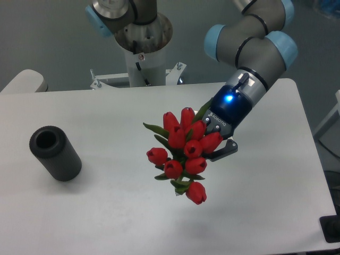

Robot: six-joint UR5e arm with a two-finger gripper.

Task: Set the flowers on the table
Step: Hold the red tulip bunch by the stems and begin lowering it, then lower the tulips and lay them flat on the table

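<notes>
The flowers [183, 151], a bunch of red tulips with green leaves, hang over the middle right of the white table [122, 207], blooms pointing toward the camera. My gripper [217, 139] comes in from the upper right and is shut on the stems behind the blooms, with one dark finger [226, 151] showing at the right of the bunch. The stems themselves are hidden by the blooms. The bunch is held clear of the tabletop.
A dark grey hollow cylinder [54, 153] stands upright at the left of the table. The arm's base mount [142, 64] stands at the table's far edge. The table's right edge runs close to the gripper's side.
</notes>
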